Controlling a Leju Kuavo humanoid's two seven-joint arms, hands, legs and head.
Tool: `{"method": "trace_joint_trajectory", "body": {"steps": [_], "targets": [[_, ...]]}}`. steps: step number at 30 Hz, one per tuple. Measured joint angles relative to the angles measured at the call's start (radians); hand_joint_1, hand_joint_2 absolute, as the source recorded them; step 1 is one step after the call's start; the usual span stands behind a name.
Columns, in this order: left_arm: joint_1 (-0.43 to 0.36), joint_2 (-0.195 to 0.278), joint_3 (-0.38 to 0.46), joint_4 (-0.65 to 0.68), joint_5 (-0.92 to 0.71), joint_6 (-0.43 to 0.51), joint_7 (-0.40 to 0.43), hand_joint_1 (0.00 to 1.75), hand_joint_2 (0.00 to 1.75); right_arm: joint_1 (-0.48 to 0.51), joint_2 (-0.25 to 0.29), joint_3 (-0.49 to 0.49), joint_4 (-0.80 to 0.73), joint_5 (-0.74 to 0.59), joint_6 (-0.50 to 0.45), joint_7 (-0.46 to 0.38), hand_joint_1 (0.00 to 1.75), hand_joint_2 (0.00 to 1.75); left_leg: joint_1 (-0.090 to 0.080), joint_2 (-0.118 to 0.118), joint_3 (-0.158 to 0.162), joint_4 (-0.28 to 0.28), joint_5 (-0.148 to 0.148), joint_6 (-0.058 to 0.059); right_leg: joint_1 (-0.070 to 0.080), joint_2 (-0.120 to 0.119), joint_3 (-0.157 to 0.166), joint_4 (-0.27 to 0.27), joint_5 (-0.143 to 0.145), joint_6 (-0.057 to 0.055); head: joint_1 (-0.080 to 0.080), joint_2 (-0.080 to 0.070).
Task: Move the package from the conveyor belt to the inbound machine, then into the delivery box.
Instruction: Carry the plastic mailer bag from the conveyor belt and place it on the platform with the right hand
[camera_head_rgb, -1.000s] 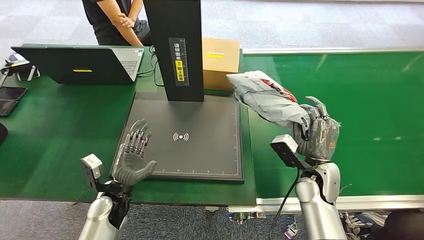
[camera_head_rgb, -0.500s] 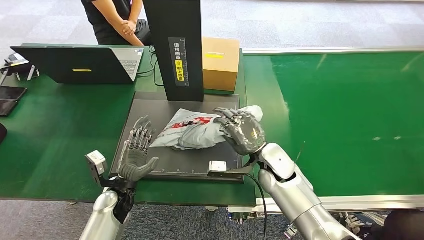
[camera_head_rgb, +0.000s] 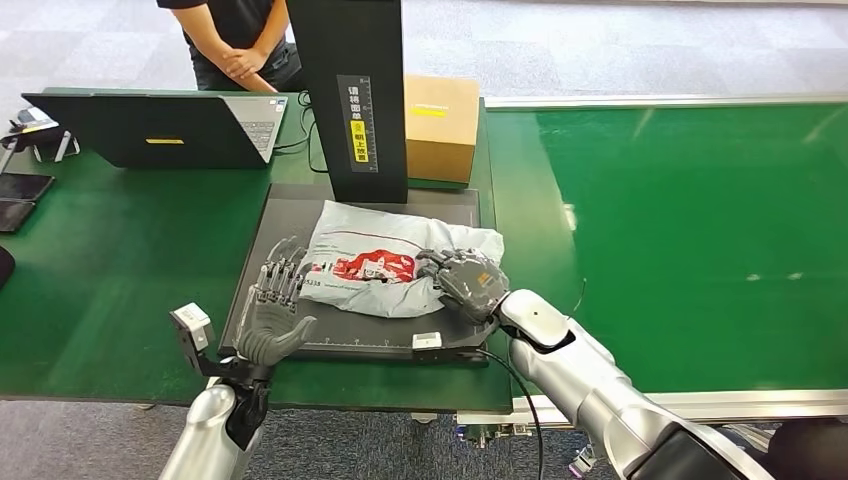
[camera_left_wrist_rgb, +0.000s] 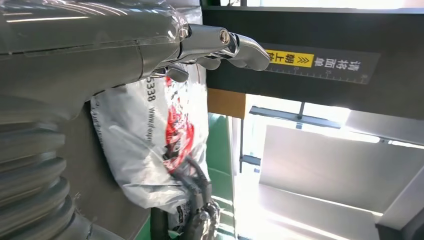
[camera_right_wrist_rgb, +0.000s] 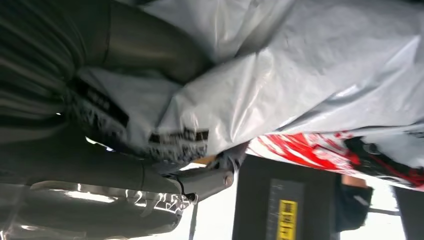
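Since a second ago the right robot hand (camera_head_rgb: 465, 281) has swung the package (camera_head_rgb: 385, 258) off the belt (camera_head_rgb: 690, 240) side and down onto the scanner plate (camera_head_rgb: 300, 215); half a second back the bag was still bunched under the hand, now it lies flatter, red print up.

Package sits on the plate in front of the black column (camera_head_rgb: 350, 95), long axis running across the robot's front, left to right. Right robot hand is at the bag's right end, fingers curled over and into the plastic; the right wrist view shows film (camera_right_wrist_rgb: 280, 85) wrapped against the hand, so it reads as gripping, not released.

Left robot hand (camera_head_rgb: 270, 315) hovers at the plate's left edge, fingers spread, holding nothing, just beside the bag's left end, maybe touching it, can't tell. In the left wrist view the bag (camera_left_wrist_rgb: 150, 135) lies just beside its fingers (camera_left_wrist_rgb: 245, 50).

Judgement: inbound step roughly reached. Right hand is on the bag, left one near. The cardboard box (camera_head_rgb: 440, 125) stands behind the plate, right of the column, so the next carry would go forward and slightly right.
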Motion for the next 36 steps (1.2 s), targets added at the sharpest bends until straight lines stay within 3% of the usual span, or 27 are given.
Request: {"method": "trace_joint_trajectory", "body": {"steps": [4, 9, 16, 24, 36], "targets": [[0.005, 0.001, -0.002, 0.0, 0.001, 0.001, 0.01, 0.0, 1.75, 0.0, 0.0, 0.0, 0.035, -0.082, -0.064, -0.022, 0.0, 1.75, 0.0, 0.0, 0.0, 0.0, 0.0, 0.0, 0.0, 0.0, 0.0, 0.0, 0.0, 0.0, 0.0, 0.0], [0.011, 0.002, -0.009, 0.0, 0.005, 0.009, 0.011, 0.0, 1.75, 0.025, 0.0, -0.059, 0.035, -0.301, -0.095, -0.13, 0.0, 1.75, 0.0, 0.0, 0.0, 0.0, 0.0, 0.0, 0.0, 0.0, 0.0, 0.0, 0.0, 0.0, 0.0, 0.0], [0.015, 0.003, -0.029, 0.0, 0.024, 0.014, 0.011, 0.0, 1.75, 0.091, 0.003, -0.217, -0.057, -0.69, 0.102, -0.264, 0.0, 1.75, 0.0, 0.0, 0.0, 0.0, 0.0, 0.0, 0.0, 0.0, 0.0, 0.0, 0.0, 0.0, 0.0, 0.0], [0.006, 0.004, -0.06, -0.003, 0.044, 0.009, 0.008, 0.0, 1.75, 0.216, 0.013, -0.348, -0.279, -0.959, 0.312, -0.28, 0.0, 1.75, 0.0, 0.0, 0.0, 0.0, 0.0, 0.0, 0.0, 0.0, -0.001, 0.0, 0.0, 0.0, 0.0, 0.0], [0.014, 0.004, -0.079, -0.056, 0.043, 0.023, 0.008, 0.0, 1.75, 0.351, 0.053, -0.483, -0.542, -1.091, 0.358, -0.282, 0.0, 1.75, 0.0, 0.0, 0.0, 0.0, 0.0, 0.0, 0.0, 0.0, 0.0, 0.0, 0.0, 0.0, 0.0, 0.0]]}}
